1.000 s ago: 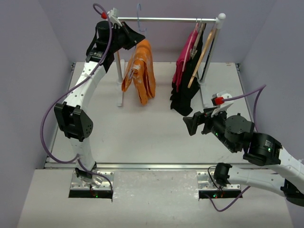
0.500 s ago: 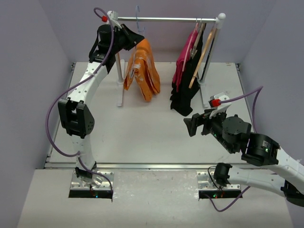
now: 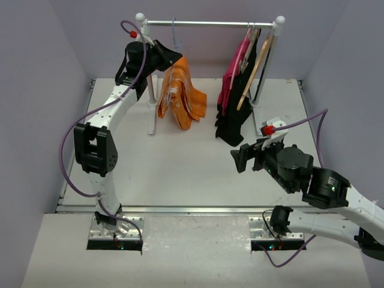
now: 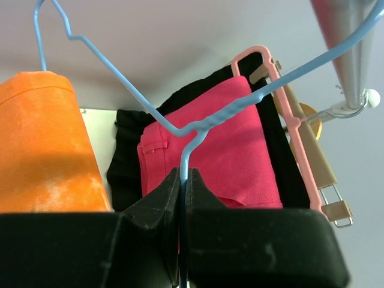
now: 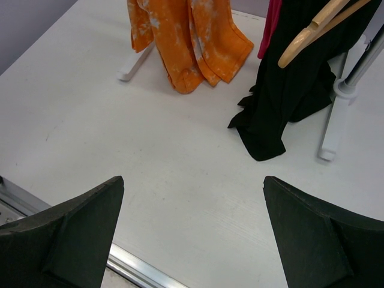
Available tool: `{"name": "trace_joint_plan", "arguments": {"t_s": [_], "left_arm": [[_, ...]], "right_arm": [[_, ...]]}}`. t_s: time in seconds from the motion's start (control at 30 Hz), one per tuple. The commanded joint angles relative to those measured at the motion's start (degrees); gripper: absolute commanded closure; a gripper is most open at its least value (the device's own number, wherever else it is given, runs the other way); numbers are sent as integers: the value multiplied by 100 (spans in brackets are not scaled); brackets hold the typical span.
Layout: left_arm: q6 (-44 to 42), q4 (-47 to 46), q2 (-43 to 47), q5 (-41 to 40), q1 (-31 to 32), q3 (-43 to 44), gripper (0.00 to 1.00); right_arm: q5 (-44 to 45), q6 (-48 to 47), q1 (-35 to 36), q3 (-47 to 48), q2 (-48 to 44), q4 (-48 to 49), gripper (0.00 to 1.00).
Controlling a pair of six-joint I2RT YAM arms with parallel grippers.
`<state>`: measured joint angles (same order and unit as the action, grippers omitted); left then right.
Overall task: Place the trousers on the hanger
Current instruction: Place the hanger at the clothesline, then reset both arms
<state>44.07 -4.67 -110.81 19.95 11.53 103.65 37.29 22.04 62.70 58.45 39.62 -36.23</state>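
White tabletop [image 3: 180,174], enclosed by pale lilac walls [image 3: 36,90], is carrying a clothes rail [image 3: 210,24] along its far side. Beside the rail's left post, the left gripper [image 3: 175,58] is reaching up. Its jaws are pressing together on the hanger [image 4: 120,90]. As the left wrist view is showing, they are pinching the thin blue wire on one sloping arm, just beside the twist where the two arms are meeting. In the overhead view the hanger's hook is standing at the bar; whether it is resting on the bar cannot be told.

The trousers [image 3: 180,96] are hanging folded over the hanger, just beside the left gripper. They are draping down in orange folds toward the table near the rail's white left foot [image 5: 135,66]; whether the hems are touching the surface cannot be told.

At the rail's right end a pink garment [image 3: 230,75] is hanging on a pink hanger [image 4: 288,114]. A black garment [image 3: 231,123] is hanging with it and reaching down to the tabletop, and a wooden hanger [image 3: 255,69] is slanting across them.

Over the near right part of the table, the right gripper [image 3: 238,161] is hovering, well apart from the rail. Its jaws are standing wide apart and gripping nothing, and the right wrist view is showing bare tabletop between its two dark fingers [image 5: 78,234].
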Motion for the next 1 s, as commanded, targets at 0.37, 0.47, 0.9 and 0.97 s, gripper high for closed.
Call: {"name": "trace_joint_plan", "arguments": {"t_s": [0.37, 0.47, 0.9, 0.97], "left_arm": [[-327, -1185, 1647, -282, -81, -1643, 46], [-545, -1045, 1964, -455, -89, -1888, 0], [-961, 1098, 3963, -3176, -256, -2960, 0], [-915, 1524, 4722, -3287, -256, -3243, 0]], "right_arm": [[23, -34, -29, -52, 432, 265, 2], [99, -16, -38, -45, 699, 265, 1], [-610, 239, -663, -26, 1645, 503, 1], [-448, 190, -671, 33, 1572, 503, 1]]}}
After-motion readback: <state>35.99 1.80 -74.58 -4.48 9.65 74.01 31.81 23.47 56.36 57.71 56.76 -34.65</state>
